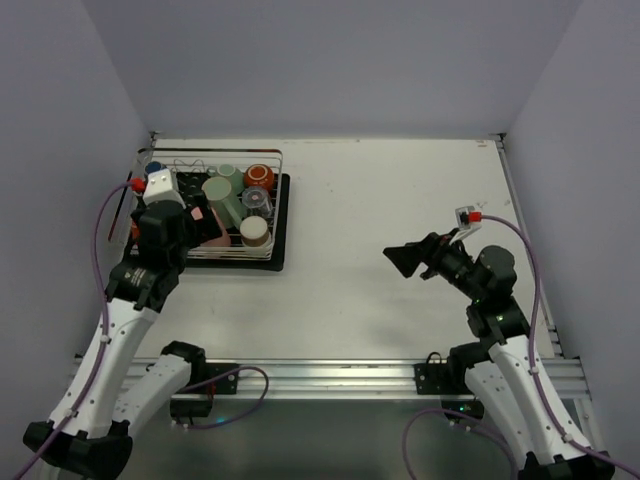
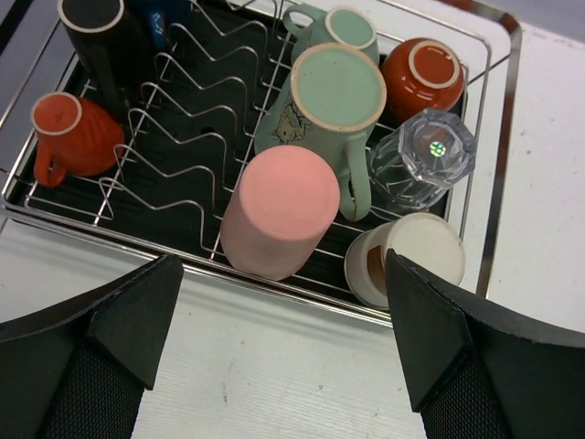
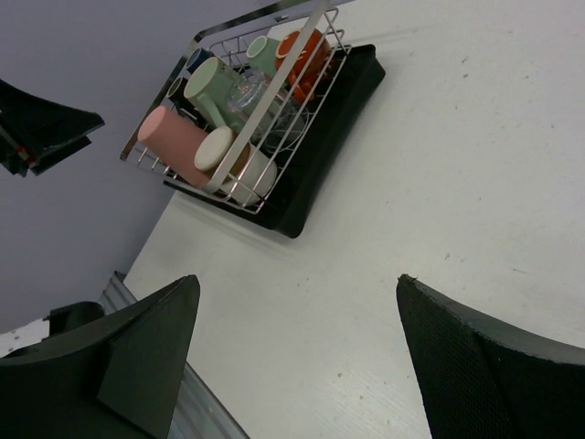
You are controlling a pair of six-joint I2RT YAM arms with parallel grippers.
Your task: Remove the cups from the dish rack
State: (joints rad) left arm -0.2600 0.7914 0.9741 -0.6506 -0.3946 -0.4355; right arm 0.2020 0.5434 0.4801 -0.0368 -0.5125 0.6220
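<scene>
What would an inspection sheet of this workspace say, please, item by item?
surface: white table, faint marks.
job's things: dish rack at far left, holding pink tumbler, big teal mug, small teal mug, orange cup, orange mug, clear glass, cream cup, black cup; none unloaded yet.
clutter: nothing seen.
grippers: left gripper open, above the rack's near edge, facing the pink tumbler; right gripper open over bare table, holding nothing.
cables: purple cable along each arm.
surroundings: plain walls on three sides; metal rail at the near edge.
</scene>
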